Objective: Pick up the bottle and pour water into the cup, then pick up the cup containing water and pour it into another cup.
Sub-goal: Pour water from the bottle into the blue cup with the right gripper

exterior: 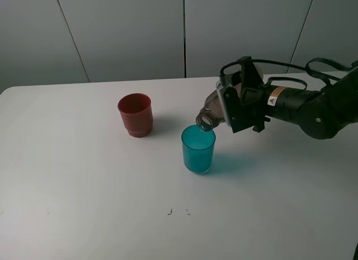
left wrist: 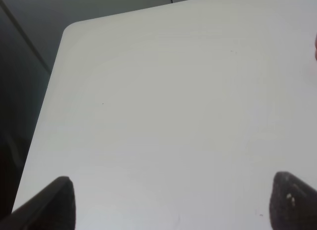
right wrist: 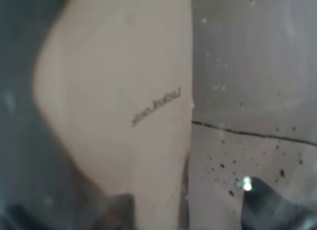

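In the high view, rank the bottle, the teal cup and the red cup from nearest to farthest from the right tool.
1. Bottle: gripped in the right tool, tilted to pour.
2. Teal cup: standing just below and left of the tool, under the bottle's mouth.
3. Red cup: farthest, well off to the left.

The bottle (right wrist: 148,106) fills the view up close, its smoky translucent wall speckled and bearing small print.

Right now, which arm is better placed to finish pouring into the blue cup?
Right. The right gripper is shut on the tilted bottle, whose mouth hangs over the blue cup. The left gripper is open over the table, holding nothing.
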Robot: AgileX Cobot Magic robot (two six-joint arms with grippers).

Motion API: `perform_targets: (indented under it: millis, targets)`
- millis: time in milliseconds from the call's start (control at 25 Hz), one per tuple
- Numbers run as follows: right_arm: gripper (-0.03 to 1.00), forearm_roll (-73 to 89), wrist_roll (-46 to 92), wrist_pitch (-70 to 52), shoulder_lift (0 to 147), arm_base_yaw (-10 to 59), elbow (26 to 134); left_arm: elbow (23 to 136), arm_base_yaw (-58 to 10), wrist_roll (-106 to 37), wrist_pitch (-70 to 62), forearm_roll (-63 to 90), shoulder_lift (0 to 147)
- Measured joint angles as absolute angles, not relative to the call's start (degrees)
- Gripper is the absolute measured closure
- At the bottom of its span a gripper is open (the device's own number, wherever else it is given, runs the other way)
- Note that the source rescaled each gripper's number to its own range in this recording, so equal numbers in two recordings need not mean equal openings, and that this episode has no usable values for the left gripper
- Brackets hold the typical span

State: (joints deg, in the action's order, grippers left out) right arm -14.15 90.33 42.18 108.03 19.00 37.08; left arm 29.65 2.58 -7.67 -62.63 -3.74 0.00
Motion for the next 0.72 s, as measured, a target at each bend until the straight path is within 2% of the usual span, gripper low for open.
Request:
perform_targets:
  millis: [720]
  targets:
    - [0.94, -14.15, 94.71, 42.52, 108.03, 19.00, 38.07, 29.65, 2.58, -8.01, -62.63, -3.74, 0.00]
